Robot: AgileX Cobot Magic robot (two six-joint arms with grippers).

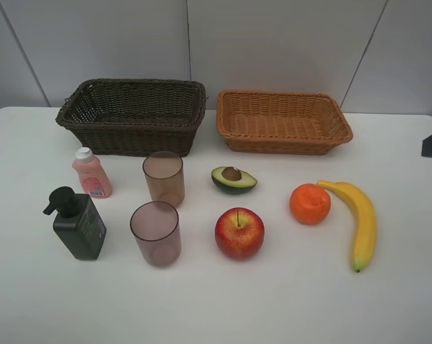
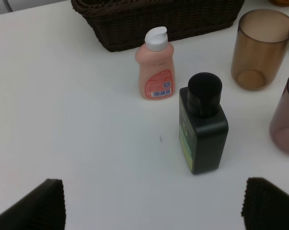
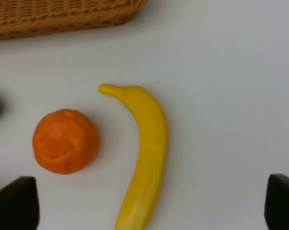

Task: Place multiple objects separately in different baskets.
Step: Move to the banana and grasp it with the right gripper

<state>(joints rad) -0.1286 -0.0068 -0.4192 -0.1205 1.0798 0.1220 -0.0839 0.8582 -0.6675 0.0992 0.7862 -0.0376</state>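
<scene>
Left hand (image 2: 151, 213) & right hand (image 3: 148, 213) both open, empty, with the banana (image 3: 146, 153) on the desk (image 3: 230, 96) just ahead of right hand, centred betw. its fingers, long axis running straight on twd the tan basket (image 3: 63, 17) — right's nearer.

Smooth white matte worktop (image 1: 36, 301), flat, spanning the whole lower part of the exterior high view. Far corners rounded at left and right. Small dark speck (image 2: 160, 139) on the white surface, noted in the left wrist view. Behind the far edge: pale grey panelled wall (image 1: 273, 43), divided by thin dark seams (image 1: 188, 36), one upright near the middle, one slanting at each side. Even lighting, soft shadows on the surface.
</scene>
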